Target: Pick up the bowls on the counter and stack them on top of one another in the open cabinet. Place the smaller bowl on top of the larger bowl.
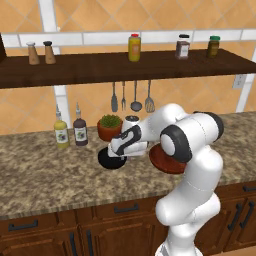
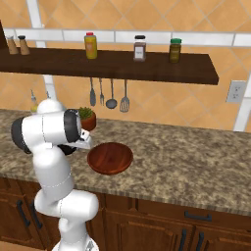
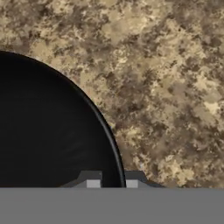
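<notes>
1. Smaller bowl [image 3: 48, 131], glossy black, is sitting on the counter [image 3: 166, 87] directly under the hand; in the hand view its rim is passing between the two finger tips, one tip inside the bowl and one outside

2. Gripper [image 3: 112, 180] is standing open astride that rim, so the wall of the smaller bowl is not yet being grasped; the bowl is not yet off the granite

3. Judging from the task, the larger bowl should be going onto the shelf first, so the smaller bowl is probably being handled out of order; the operator is advised to confirm the sequence before lifting

4. For a clean lift, the hand should be rising straight up, keeping the rim level; a one-sided rim grip is likely letting the bowl swing or slip if the wrist is tilting

5. In the left base view the gripper [image 1: 121, 150] is sitting low over the smaller bowl [image 1: 107, 160], with the larger bowl [image 2: 110, 158] lying just beside it on the counter, partly behind the arm

6. A terracotta plant pot [image 1: 109, 127] is standing just behind the black bowl, and hanging utensils [image 1: 135, 97] are dangling above it; the path upward should be avoiding both

7. Farthest back, the open cabinet [image 2: 127, 66] is carrying jars and shakers; bare board is showing between them, which is looking like the safest landing zone
</notes>
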